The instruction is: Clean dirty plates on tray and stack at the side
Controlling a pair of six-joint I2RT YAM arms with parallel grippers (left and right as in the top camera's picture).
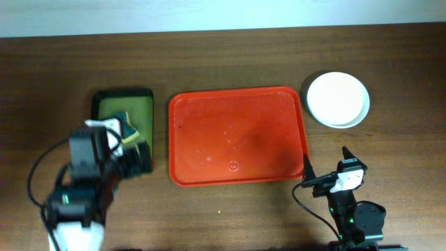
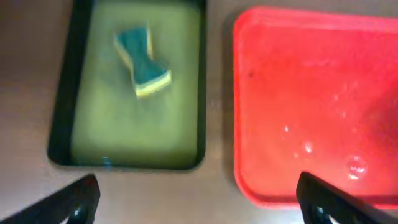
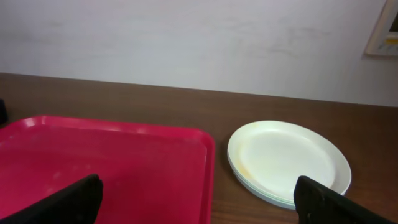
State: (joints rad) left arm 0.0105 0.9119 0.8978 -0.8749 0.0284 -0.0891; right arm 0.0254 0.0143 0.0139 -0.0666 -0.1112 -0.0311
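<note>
Showing two trays point(image 1: 237, 136), one plate stack point(image 1: 338, 99), one sponge point(image 2: 143, 62)

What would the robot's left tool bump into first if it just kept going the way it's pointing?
Probably the bare wooden table, in the strip between the small green tray and the red tray. The left tool is open and aimed down at that gap, but depth is unclear.
</note>
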